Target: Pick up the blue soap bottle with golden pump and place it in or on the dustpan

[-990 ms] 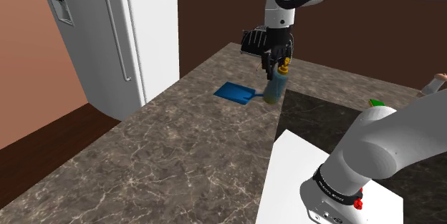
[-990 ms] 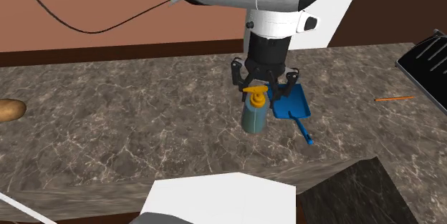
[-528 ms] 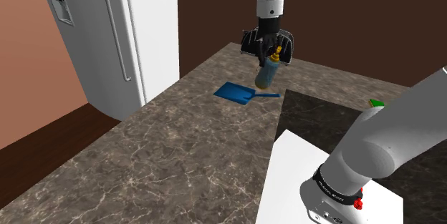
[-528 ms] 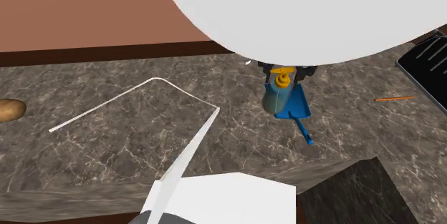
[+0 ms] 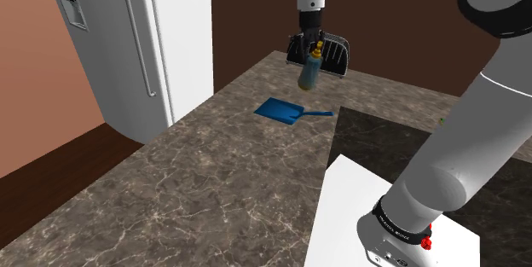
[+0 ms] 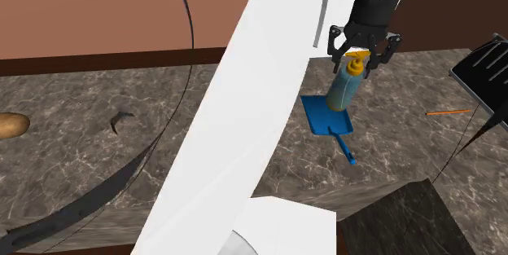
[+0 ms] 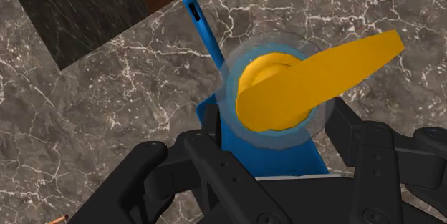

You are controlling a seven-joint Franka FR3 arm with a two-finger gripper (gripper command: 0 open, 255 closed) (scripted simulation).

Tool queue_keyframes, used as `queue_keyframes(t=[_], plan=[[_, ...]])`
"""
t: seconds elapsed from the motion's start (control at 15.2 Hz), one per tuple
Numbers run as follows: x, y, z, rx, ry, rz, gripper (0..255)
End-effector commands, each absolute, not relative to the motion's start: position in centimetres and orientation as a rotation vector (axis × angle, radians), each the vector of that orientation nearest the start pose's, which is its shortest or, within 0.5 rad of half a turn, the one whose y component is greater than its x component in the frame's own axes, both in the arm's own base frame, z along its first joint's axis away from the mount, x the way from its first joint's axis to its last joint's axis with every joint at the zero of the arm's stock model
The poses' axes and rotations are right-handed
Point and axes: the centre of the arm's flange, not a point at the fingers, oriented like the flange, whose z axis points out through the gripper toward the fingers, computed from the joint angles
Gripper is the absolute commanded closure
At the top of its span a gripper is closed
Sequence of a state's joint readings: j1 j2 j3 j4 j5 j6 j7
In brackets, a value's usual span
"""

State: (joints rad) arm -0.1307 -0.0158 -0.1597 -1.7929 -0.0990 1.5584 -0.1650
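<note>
Soap bottle (image 6: pixel 344 90) raised higher, pincer (image 6: pixel 356 64) gripping its neck, above dustpan (image 6: pixel 324 119), open counter (image 5: pixel 213 180) around.

Veined marble counter (image 5: pixel 213 190) (translucent bottle (image 6: pixel 343 92))

A white fridge (image 5: pixel 162 43) stands beside the marbled tabletop (image 5: pixel 196 188); a brown potato (image 6: pixel 10 123) and a thin orange stick (image 6: pixel 448 112) lie on it
</note>
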Motion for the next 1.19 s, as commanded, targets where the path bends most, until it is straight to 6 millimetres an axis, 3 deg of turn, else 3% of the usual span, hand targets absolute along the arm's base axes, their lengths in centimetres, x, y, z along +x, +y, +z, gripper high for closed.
queue_keyframes(t=[0.0, 0.13, 1.12], plan=[[52.8, -17.9, 53.3, -3.159, 0.181, 0.373, 255], [55.4, -20.1, 53.6, -3.159, 0.181, 0.373, 255], [55.4, -20.1, 45.7, -3.159, 0.181, 0.373, 255]])
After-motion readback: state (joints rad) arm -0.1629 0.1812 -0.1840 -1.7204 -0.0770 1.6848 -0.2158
